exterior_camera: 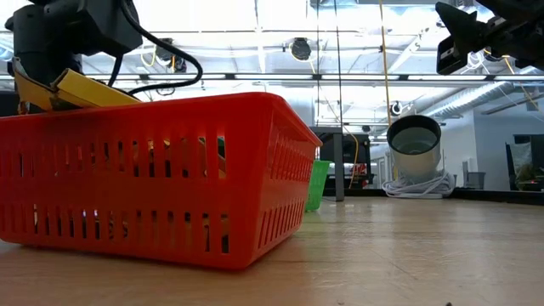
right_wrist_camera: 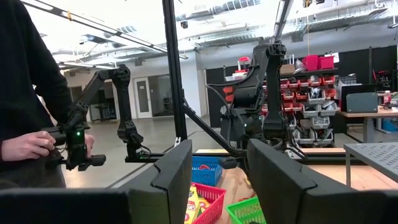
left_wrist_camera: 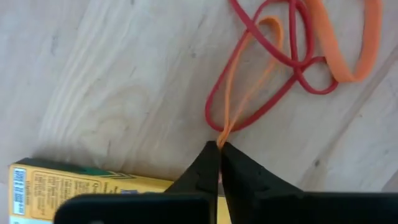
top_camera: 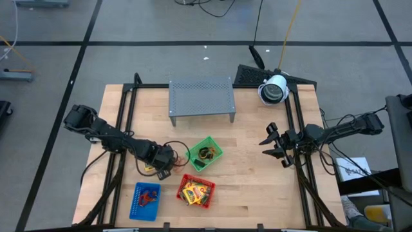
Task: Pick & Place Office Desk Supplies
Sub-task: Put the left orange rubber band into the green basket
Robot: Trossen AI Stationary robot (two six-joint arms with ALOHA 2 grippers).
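Two rubber bands are tangled with a third on the bare wooden surface (left_wrist_camera: 112, 74) under the left arm: a thin orange band (left_wrist_camera: 249, 81), a red one (left_wrist_camera: 273, 62) and a wider orange loop (left_wrist_camera: 348, 56) that crosses the red. The left gripper (left_wrist_camera: 219, 148) has its jaws together, pinching one end of the thin orange band where it narrows to a point. A flat yellow packet (left_wrist_camera: 68, 183) lies just beside the jaws on the surface.

From above, the left gripper (top_camera: 161, 161) sits low near the green tray (top_camera: 217, 145), with the red tray (top_camera: 205, 198) and blue tray (top_camera: 136, 205) close by; the red tray already holds yellow packets (top_camera: 193, 192). The right gripper (right_wrist_camera: 217, 180) waits at its own side of the surface, jaws apart and empty. A person's hand (right_wrist_camera: 28, 146) shows in the room beyond.

These bands look nearly weightless, soft and stretchy, so the pinched one will probably lengthen before it lifts, and it may drag the red band along where they overlap. A grip at the end of the loop seems sound, since rubber holds well against the jaws, but a slow rise would help it slide free of the tangle. The packet, by contrast, looks stiff and flat, best taken across a short edge.
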